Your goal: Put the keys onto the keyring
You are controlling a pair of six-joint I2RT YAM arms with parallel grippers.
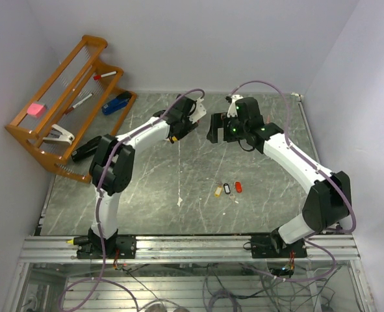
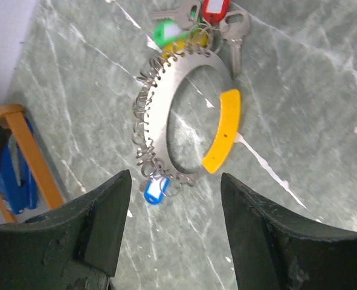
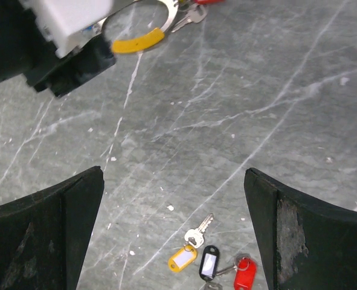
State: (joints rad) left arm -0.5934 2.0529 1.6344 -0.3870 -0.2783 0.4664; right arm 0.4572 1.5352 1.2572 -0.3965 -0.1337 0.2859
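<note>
Keyring (image 2: 223, 130): flat steel hoop, yellow curved band on one side, wire loops crowded along the other edge. Lay flat on marble table (image 3: 257, 90), just ahead of left gripper (image 2: 175, 181), whose fingers were spread, nothing in them. Tagged keys (image 2: 193, 24) (green, yellow, red) already hung at far end, blue tag (image 2: 154, 190) by fingertips. Loose keys (image 3: 209, 264), with yellow, black and red plastic tags, sat well apart, toward arm bases. Right gripper (image 3: 173, 175) gaped wide and empty, looked nearer them, so fetching probably its job.
</note>
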